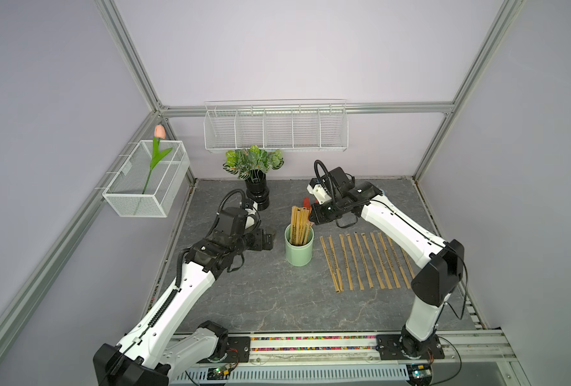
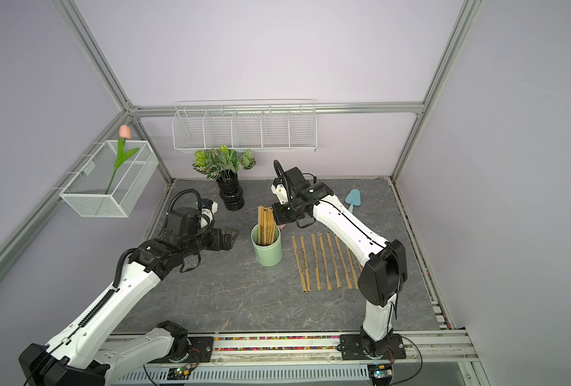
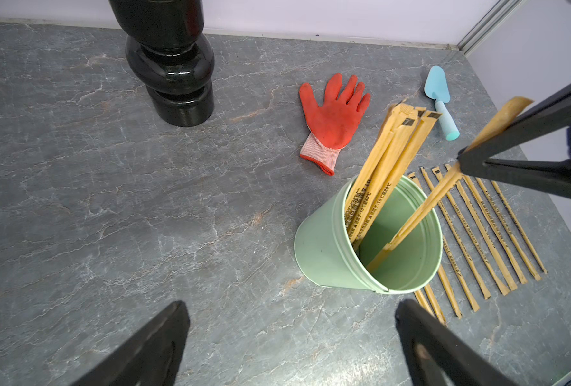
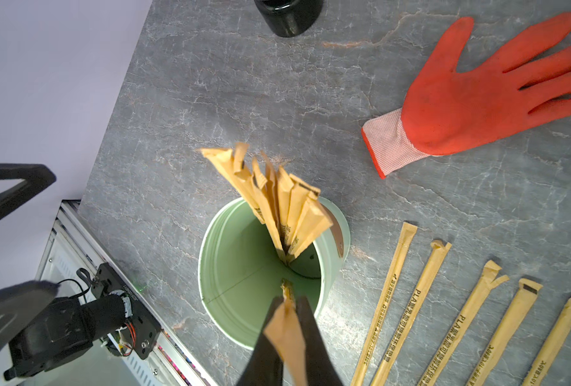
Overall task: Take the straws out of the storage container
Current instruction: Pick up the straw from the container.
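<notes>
Roughly a dozen straws (image 1: 361,260) are laid in a row on the table (image 1: 260,300) beside the green cup (image 3: 324,247). A bundle (image 1: 299,224) is left inside. One straw (image 3: 421,207), its lower end in the cup, is pinched by the right gripper (image 4: 286,300); the left gripper (image 1: 266,239) is held wide, empty.

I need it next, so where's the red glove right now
In the left wrist view, the red glove lies flat between the black vase and the blue trowel, behind the green cup.
</notes>
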`<state>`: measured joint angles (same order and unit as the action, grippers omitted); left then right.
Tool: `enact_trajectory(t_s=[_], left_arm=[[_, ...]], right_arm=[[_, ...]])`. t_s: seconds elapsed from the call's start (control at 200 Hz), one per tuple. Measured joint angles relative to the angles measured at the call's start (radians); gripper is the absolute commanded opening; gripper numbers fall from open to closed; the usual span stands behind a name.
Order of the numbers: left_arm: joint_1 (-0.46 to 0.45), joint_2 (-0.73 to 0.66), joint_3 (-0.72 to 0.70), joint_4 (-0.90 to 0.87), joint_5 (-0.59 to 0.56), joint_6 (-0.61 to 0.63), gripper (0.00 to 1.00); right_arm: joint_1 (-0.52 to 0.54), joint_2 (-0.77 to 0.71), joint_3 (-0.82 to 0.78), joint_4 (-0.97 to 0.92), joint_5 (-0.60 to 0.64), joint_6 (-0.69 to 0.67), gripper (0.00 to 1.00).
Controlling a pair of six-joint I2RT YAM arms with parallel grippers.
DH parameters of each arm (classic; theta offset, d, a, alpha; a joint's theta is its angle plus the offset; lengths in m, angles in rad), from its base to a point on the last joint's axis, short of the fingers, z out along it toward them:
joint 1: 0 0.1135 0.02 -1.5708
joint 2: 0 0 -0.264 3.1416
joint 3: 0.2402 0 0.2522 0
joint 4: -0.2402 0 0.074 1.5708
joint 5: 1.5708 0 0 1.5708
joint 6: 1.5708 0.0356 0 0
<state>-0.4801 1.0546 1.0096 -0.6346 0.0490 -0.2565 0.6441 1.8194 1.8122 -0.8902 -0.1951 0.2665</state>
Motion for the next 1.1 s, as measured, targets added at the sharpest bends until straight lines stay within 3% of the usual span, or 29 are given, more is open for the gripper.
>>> enact_trajectory(t_s=[0.62, 1.1], left_arm=[[0.000, 0.000, 0.000, 0.000, 0.000, 0.000, 1.00], [0.000, 0.000, 0.000, 0.000, 0.000, 0.000, 1.00]], right_arm=[[0.000, -0.146, 0.065, -0.014, 0.071, -0.081, 0.10], [-0.033, -0.375, 0.068, -0.024, 0.122, -0.076, 0.10]])
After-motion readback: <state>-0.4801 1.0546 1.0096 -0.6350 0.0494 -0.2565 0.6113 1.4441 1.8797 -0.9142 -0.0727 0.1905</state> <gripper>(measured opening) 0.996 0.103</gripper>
